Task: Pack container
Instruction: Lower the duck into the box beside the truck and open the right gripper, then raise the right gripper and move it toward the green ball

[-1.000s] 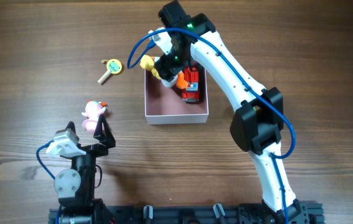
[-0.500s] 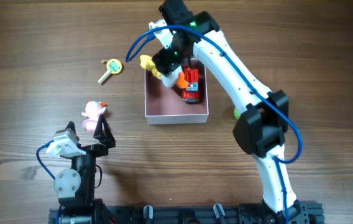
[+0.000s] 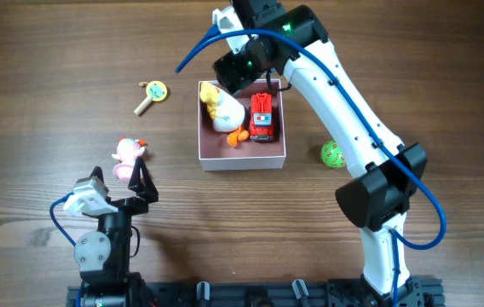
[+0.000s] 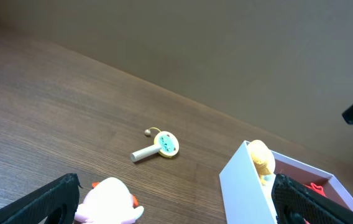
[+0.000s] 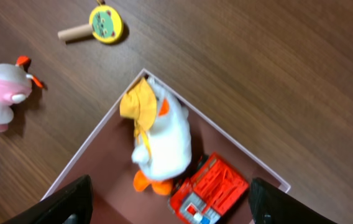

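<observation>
light: even, soft | shadows: faint | blur: right-wrist fingers (image 5: 71, 202) (near the lens)

Right arm extended; right gripper (image 5: 170, 196) points downward, jaws wide apart. Left arm folded; left gripper (image 3: 121, 181) jaws wide apart.

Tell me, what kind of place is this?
Probably a robot practice bench: a brown wood-grain table, a white robot arm, and a white plush duck in a white-walled, pink-lined square box.
</observation>
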Action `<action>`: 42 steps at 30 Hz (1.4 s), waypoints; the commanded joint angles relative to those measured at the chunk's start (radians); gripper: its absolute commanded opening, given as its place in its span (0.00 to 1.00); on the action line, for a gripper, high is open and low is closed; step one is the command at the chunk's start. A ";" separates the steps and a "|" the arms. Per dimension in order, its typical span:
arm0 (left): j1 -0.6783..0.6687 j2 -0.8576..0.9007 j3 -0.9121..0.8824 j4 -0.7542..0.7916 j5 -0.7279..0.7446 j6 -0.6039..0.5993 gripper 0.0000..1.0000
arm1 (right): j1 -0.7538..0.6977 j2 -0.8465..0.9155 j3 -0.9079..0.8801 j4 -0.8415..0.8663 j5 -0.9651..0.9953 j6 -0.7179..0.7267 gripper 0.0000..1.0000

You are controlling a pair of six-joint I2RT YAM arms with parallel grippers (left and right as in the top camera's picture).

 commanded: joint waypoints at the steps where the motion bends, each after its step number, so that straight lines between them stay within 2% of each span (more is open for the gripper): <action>1: 0.006 -0.003 -0.001 -0.008 0.012 -0.008 1.00 | 0.000 -0.016 0.016 0.005 0.017 0.045 0.79; 9: 0.006 -0.003 -0.001 -0.008 0.012 -0.008 1.00 | 0.000 -0.016 0.016 -0.005 0.018 0.097 0.77; 10: 0.006 -0.003 -0.001 -0.008 0.012 -0.008 1.00 | -0.001 -0.016 0.016 -0.017 0.018 0.097 0.79; 11: 0.006 -0.003 -0.001 -0.008 0.012 -0.008 1.00 | -0.001 -0.016 0.016 -0.042 0.030 0.097 0.86; 13: 0.006 -0.003 -0.001 -0.008 0.012 -0.008 1.00 | -0.001 -0.019 0.017 -0.084 0.107 0.130 0.98; 18: 0.006 -0.003 -0.001 -0.008 0.012 -0.008 1.00 | -0.011 -0.052 0.017 -0.211 0.402 0.259 1.00; 21: 0.006 -0.003 -0.001 -0.008 0.012 -0.008 1.00 | -0.032 -0.086 0.017 -0.286 0.489 0.330 1.00; 26: 0.006 -0.003 -0.001 -0.008 0.012 -0.008 1.00 | -0.090 -0.164 0.017 -0.384 0.476 0.463 1.00; 29: 0.006 -0.003 -0.001 -0.008 0.012 -0.008 1.00 | -0.136 -0.224 0.017 -0.389 0.388 0.492 1.00; 37: 0.006 -0.003 -0.001 -0.008 0.012 -0.008 1.00 | -0.232 -0.293 0.006 -0.389 0.180 0.441 1.00; 42: 0.006 -0.003 -0.001 -0.008 0.012 -0.008 1.00 | -0.239 -0.293 -0.089 -0.389 0.173 0.435 1.00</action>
